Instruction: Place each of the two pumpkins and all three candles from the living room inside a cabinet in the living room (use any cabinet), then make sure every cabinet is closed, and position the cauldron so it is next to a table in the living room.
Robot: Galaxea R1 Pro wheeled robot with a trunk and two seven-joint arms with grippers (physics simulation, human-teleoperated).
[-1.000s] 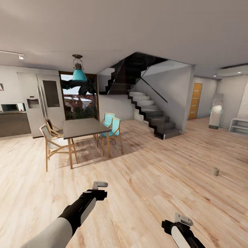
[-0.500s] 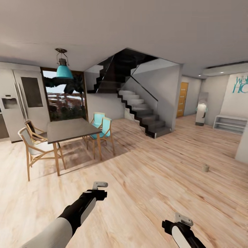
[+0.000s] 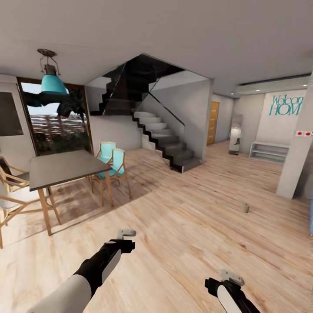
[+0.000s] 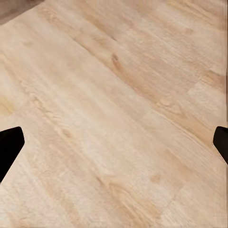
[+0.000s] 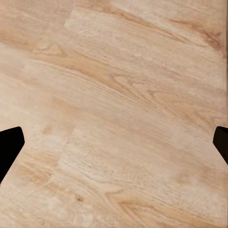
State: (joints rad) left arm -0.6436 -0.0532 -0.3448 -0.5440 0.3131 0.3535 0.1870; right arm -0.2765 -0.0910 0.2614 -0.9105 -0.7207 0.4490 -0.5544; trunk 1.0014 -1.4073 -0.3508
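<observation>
A single candle (image 3: 246,208) stands upright on the wooden floor (image 3: 182,217), alone out in the open, well apart from everything and over toward the right side of the room, short of a pale pillar (image 3: 295,167). Both arms reach forward low over bare planks. The left pincer (image 3: 126,233) has nothing in it; in the left wrist view its dark fingertips (image 4: 9,147) sit at opposite margins with plain floor (image 4: 114,114) between them, so it is spread wide. The right pincer (image 3: 230,275) is likewise spread wide and has hold of nothing, its fingertips (image 5: 9,145) far apart over the planks (image 5: 114,114). On the left stands a dark dining table (image 3: 65,167) with teal chairs (image 3: 112,163) at its far side, beneath a teal pendant lamp (image 3: 53,82). A staircase (image 3: 163,141) rises behind them.
</observation>
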